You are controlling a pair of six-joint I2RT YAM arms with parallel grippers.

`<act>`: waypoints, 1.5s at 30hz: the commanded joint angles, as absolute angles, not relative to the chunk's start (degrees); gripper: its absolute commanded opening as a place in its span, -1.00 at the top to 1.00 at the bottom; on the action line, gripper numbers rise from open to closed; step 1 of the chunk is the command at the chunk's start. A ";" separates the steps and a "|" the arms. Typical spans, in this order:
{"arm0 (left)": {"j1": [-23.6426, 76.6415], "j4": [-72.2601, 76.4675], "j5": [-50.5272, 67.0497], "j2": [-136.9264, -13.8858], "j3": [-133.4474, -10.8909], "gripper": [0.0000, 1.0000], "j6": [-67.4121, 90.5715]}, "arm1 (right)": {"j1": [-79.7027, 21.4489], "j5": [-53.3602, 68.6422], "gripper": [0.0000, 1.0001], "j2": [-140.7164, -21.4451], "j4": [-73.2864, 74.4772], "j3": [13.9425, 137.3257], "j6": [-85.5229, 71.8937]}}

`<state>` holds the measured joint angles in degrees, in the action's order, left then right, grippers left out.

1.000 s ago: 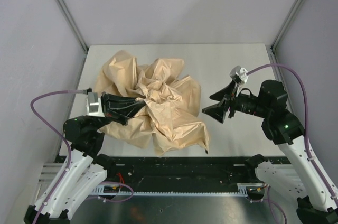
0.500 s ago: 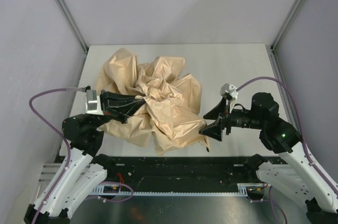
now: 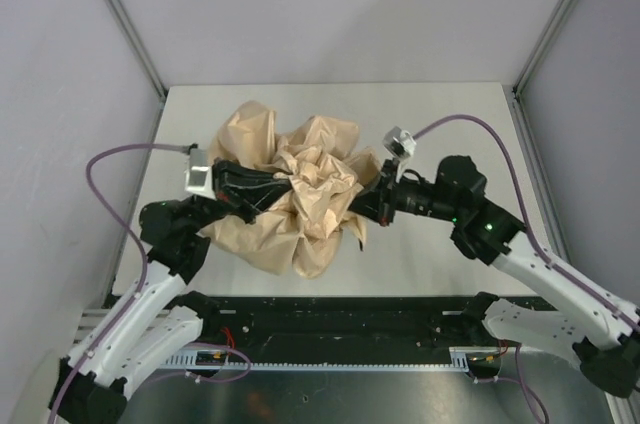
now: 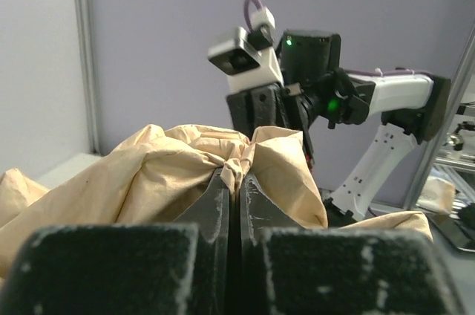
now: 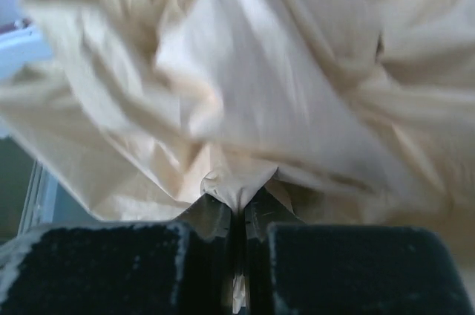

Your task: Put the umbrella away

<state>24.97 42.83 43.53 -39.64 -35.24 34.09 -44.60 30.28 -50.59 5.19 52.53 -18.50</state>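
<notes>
Now left pincer (image 4: 237, 181) and right pincer (image 5: 237, 209) each pinch umbrella (image 3: 310, 199) fabric; canopy bunched between them, stowing not yet done.

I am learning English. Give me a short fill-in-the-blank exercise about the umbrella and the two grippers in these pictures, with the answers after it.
1. The left gripper is shut on the ____ of the umbrella.
2. The right gripper pinches a fold of it too, so its jaws are ____.
3. Seen from above, the umbrella is held above the table, ____ the two grippers.
Missing words: fabric; shut; between.
</notes>
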 commanded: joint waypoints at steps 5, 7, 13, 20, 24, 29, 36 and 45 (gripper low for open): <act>36.09 48.80 39.50 -46.05 -36.41 1.00 35.47 | -46.74 18.67 1.00 -61.82 3.03 66.34 -21.65; 37.26 51.09 39.21 -47.74 -35.87 1.00 37.48 | -46.75 17.96 0.95 -63.24 6.12 68.57 -20.51; 37.49 56.83 32.57 -48.30 -33.53 1.00 42.87 | -46.67 16.18 0.31 -61.47 12.99 69.86 -17.24; 34.44 64.21 30.74 -50.25 -33.20 1.00 51.53 | -46.66 13.89 -0.46 -57.46 18.27 70.03 -17.71; 29.79 76.65 33.40 -51.94 -30.16 1.00 57.72 | -46.60 12.23 -0.78 -53.89 19.98 70.05 -19.70; 23.48 86.65 35.60 -52.06 -27.65 1.00 59.04 | -46.58 9.31 -0.97 -50.20 22.81 70.07 -27.68; 20.99 87.18 37.33 -52.62 -31.59 1.00 53.32 | -46.59 5.38 -0.99 -48.55 25.10 69.28 -40.10; 18.64 87.19 36.09 -53.12 -37.50 1.00 48.41 | -46.91 3.56 -0.84 -42.40 -3.97 43.63 -75.96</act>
<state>19.88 71.96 37.71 -53.28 -32.29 52.71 -46.57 2.57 -41.39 14.90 51.64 -55.05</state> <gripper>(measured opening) 0.036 0.941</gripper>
